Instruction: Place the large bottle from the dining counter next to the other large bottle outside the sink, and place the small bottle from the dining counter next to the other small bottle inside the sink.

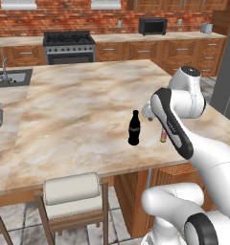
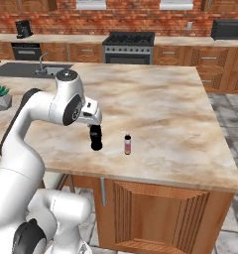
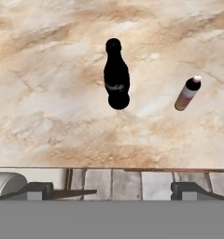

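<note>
Jaws spread apart short of the large bottle [image 3: 116,79]; arm partly hides the small bottle [image 1: 162,136].

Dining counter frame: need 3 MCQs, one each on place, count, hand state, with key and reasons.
1. Where does the large bottle stand?
A. in the sink
B. on the dining counter, near its front edge
C. on the stove

2. How many bottles stand on the dining counter?
A. one
B. two
C. four

3. What state is the hand in?
A. open, holding nothing
B. shut on the small bottle
C. shut on the large bottle

Key: 1 B, it stands upright on the marbled top beside the small bottle. 2 B, the hand view shows one tall dark and one short pinkish bottle. 3 A, its fingertips sit wide apart short of both bottles.
</note>
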### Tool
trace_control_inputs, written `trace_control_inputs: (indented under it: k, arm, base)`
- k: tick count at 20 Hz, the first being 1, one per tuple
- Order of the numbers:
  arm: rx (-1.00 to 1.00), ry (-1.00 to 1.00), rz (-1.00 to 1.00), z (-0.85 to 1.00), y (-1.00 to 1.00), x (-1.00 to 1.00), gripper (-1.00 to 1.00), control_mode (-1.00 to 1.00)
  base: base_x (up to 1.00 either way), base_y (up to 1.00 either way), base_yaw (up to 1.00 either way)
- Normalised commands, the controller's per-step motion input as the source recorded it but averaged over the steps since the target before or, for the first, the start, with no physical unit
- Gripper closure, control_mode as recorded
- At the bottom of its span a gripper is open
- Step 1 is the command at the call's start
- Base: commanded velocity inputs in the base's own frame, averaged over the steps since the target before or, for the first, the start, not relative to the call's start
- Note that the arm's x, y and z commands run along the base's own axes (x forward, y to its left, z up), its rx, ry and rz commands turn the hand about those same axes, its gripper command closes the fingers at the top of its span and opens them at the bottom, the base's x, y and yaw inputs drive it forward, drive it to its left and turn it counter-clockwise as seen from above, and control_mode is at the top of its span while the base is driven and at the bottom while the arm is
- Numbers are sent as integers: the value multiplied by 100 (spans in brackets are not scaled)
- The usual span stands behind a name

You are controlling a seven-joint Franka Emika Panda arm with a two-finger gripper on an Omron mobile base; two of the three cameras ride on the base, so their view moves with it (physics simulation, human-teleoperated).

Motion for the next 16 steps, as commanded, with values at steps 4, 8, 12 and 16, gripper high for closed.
trace_control_inputs:
  k: [4, 8, 12, 16]
  arm:
    - [0, 0, 0, -16, 1, 0, -100, -100]
    - [0, 0, 0, -23, 3, 8, -100, -100]
    - [0, 0, 0, -20, 1, 9, -100, -100]
    - [0, 0, 0, -16, 3, 11, -100, -100]
  base:
    - [0, 0, 0]
    - [0, 0, 0]
    - [0, 0, 0]
    - [0, 0, 0]
